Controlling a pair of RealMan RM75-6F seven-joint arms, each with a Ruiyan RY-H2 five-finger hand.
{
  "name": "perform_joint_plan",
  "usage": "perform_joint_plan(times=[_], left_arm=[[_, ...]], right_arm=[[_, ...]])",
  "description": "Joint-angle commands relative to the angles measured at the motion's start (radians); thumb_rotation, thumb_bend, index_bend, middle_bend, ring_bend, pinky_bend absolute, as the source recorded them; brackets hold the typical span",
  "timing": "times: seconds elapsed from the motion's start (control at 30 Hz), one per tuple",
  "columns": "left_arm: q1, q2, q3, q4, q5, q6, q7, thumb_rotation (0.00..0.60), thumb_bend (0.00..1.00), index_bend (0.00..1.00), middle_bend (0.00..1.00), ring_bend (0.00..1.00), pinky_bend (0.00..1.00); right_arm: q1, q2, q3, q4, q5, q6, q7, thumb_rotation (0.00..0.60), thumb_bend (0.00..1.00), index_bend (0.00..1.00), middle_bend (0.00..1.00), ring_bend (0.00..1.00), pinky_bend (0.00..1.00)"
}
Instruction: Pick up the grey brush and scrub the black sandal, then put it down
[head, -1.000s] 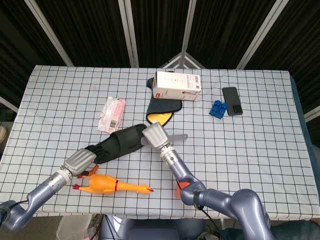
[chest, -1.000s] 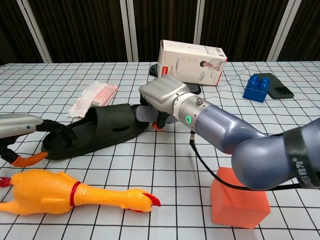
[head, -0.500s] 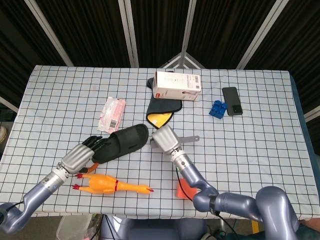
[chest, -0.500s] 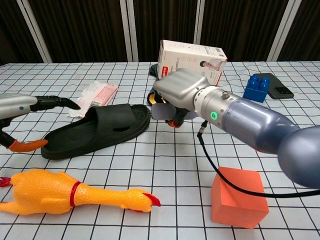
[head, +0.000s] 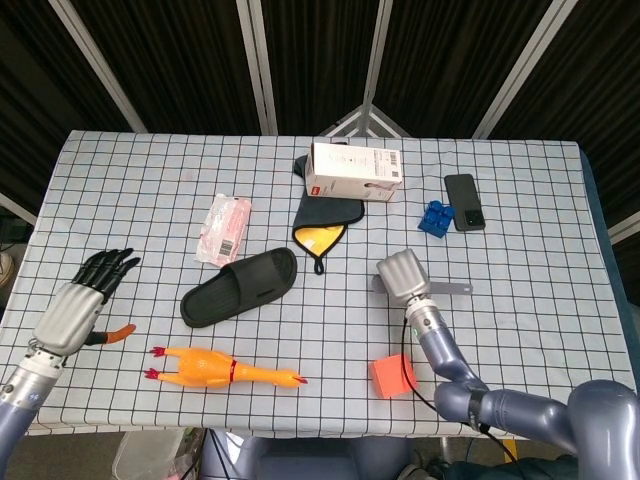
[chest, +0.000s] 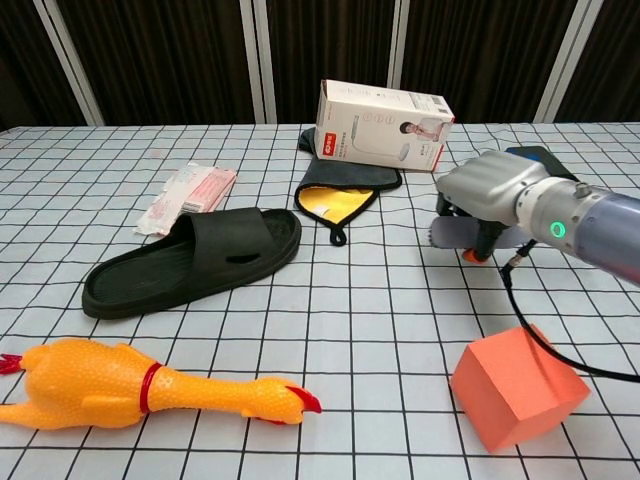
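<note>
The black sandal (head: 240, 287) (chest: 195, 260) lies sole-down left of the table's middle, with nothing touching it. My right hand (head: 402, 275) (chest: 490, 195) is well to the right of it and grips the grey brush (head: 450, 291) (chest: 455, 232). The brush handle pokes out to the right in the head view. The brush is held low over the checked cloth, apart from the sandal. My left hand (head: 85, 300) is at the table's left edge with its fingers spread and nothing in it. It does not show in the chest view.
A yellow rubber chicken (head: 225, 372) lies near the front edge and an orange block (head: 392, 377) sits just in front of my right hand. Further back are a dark pot holder (head: 325, 225), a white box (head: 355, 170), a pink packet (head: 225, 228), a blue brick (head: 434, 217) and a phone (head: 464, 202).
My right hand has carried the brush from the sandal's toe end far to the right. My left hand let go of the sandal and drew back to the left edge. The orange block shifted right.
</note>
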Motion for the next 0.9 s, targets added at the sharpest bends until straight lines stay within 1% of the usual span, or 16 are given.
perform_joint_plan(times=[0.03, 0.27, 0.33, 0.4, 0.43, 0.47, 0.5, 0.57, 0.67, 0.77, 0.83, 0.9], left_arm=[[0.048, 0.01, 0.001, -0.005, -0.001, 0.056, -0.024, 0.6, 0.25, 0.0, 0.0, 0.0, 0.0], [0.069, -0.013, -0.007, 0.025, 0.001, 0.061, -0.06, 0.6, 0.25, 0.0, 0.0, 0.0, 0.0], [0.07, -0.017, -0.008, 0.03, 0.004, 0.056, -0.066, 0.6, 0.25, 0.0, 0.0, 0.0, 0.0], [0.069, -0.019, -0.01, 0.033, 0.006, 0.046, -0.065, 0.6, 0.25, 0.0, 0.0, 0.0, 0.0], [0.069, -0.02, -0.011, 0.034, 0.007, 0.044, -0.064, 0.6, 0.25, 0.0, 0.0, 0.0, 0.0], [0.069, -0.021, -0.013, 0.033, 0.007, 0.042, -0.064, 0.6, 0.25, 0.0, 0.0, 0.0, 0.0], [0.069, -0.021, -0.015, 0.033, 0.006, 0.04, -0.065, 0.6, 0.26, 0.0, 0.0, 0.0, 0.0], [0.069, -0.02, -0.017, 0.031, 0.003, 0.03, -0.07, 0.6, 0.27, 0.0, 0.0, 0.0, 0.0], [0.067, -0.021, -0.021, 0.031, -0.001, 0.014, -0.077, 0.6, 0.26, 0.0, 0.0, 0.0, 0.0], [0.066, -0.027, -0.023, 0.033, 0.003, 0.008, -0.086, 0.6, 0.26, 0.0, 0.0, 0.0, 0.0], [0.065, -0.031, -0.024, 0.036, 0.007, 0.005, -0.088, 0.6, 0.26, 0.0, 0.0, 0.0, 0.0], [0.065, -0.034, -0.024, 0.037, 0.012, 0.001, -0.091, 0.6, 0.26, 0.0, 0.0, 0.0, 0.0]], right_arm=[[-0.02, 0.042, -0.037, -0.011, 0.029, -0.019, -0.012, 0.6, 0.86, 0.87, 0.76, 0.61, 0.77], [-0.029, 0.092, -0.057, -0.052, 0.06, -0.037, 0.007, 0.6, 0.86, 0.86, 0.76, 0.61, 0.77], [-0.028, 0.097, -0.058, -0.062, 0.062, -0.039, 0.015, 0.6, 0.86, 0.84, 0.76, 0.61, 0.77], [-0.026, 0.103, -0.059, -0.074, 0.062, -0.043, 0.025, 0.6, 0.86, 0.75, 0.74, 0.61, 0.77], [-0.025, 0.105, -0.061, -0.078, 0.06, -0.044, 0.027, 0.6, 0.86, 0.69, 0.72, 0.6, 0.77], [-0.023, 0.108, -0.063, -0.084, 0.056, -0.045, 0.03, 0.6, 0.86, 0.6, 0.67, 0.58, 0.77], [-0.023, 0.112, -0.065, -0.09, 0.051, -0.046, 0.036, 0.6, 0.86, 0.54, 0.63, 0.56, 0.77], [-0.022, 0.119, -0.067, -0.101, 0.041, -0.049, 0.051, 0.6, 0.86, 0.37, 0.53, 0.53, 0.77], [-0.021, 0.129, -0.072, -0.111, 0.025, -0.053, 0.069, 0.6, 0.86, 0.16, 0.42, 0.47, 0.77], [-0.02, 0.133, -0.076, -0.118, 0.014, -0.051, 0.082, 0.6, 0.86, 0.04, 0.34, 0.43, 0.77], [-0.021, 0.133, -0.08, -0.122, 0.007, -0.048, 0.088, 0.6, 0.86, 0.0, 0.31, 0.42, 0.77], [-0.02, 0.133, -0.086, -0.125, 0.002, -0.048, 0.091, 0.6, 0.85, 0.0, 0.3, 0.41, 0.77]])
